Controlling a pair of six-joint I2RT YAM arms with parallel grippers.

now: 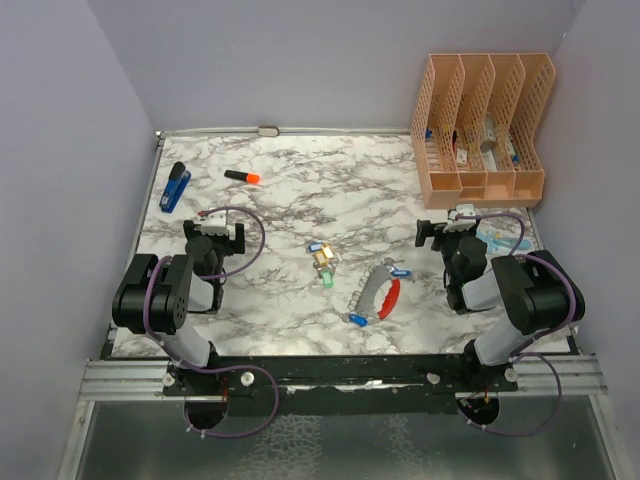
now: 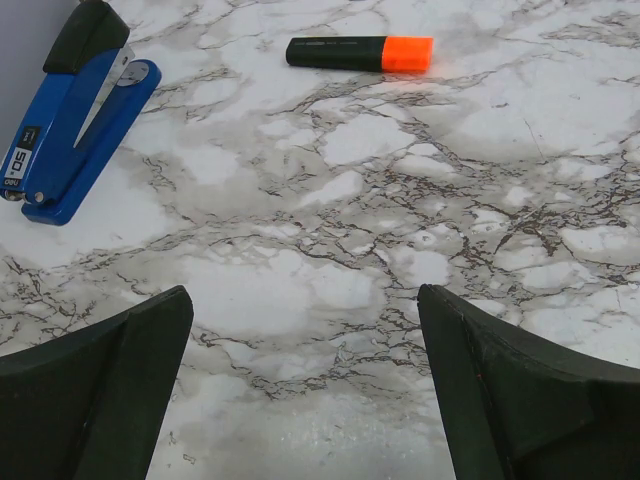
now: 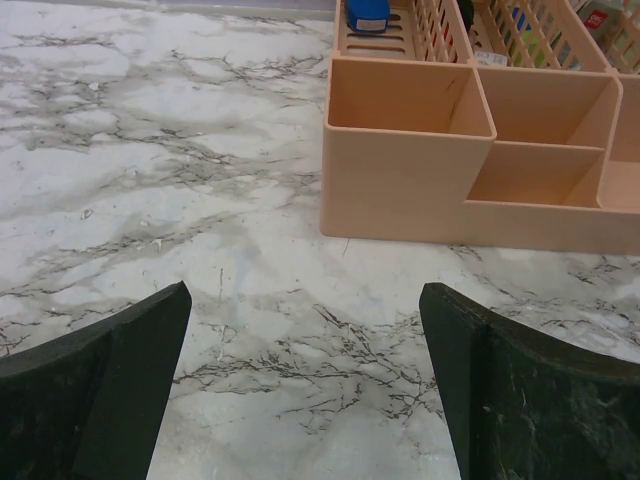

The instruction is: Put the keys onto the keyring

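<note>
The keys lie loose at mid-table in the top view: a blue-headed key (image 1: 316, 247), a yellow one (image 1: 322, 262) and a green one (image 1: 327, 281) close together. The keyring (image 1: 377, 293) lies just right of them, its left side silver-grey and its right side red. Two more blue keys (image 1: 400, 270) (image 1: 357, 320) rest at its two ends. My left gripper (image 1: 222, 226) (image 2: 305, 300) hovers open over bare marble, well left of the keys. Well right of the keyring, my right gripper (image 1: 447, 226) (image 3: 305, 295) is open too. Neither wrist view shows keys or keyring.
A blue stapler (image 1: 175, 187) (image 2: 75, 120) and an orange-capped marker (image 1: 242, 177) (image 2: 360, 53) lie at the back left. A peach desk organizer (image 1: 480, 130) (image 3: 450, 180) stands at the back right, just ahead of my right gripper. Purple walls enclose the table.
</note>
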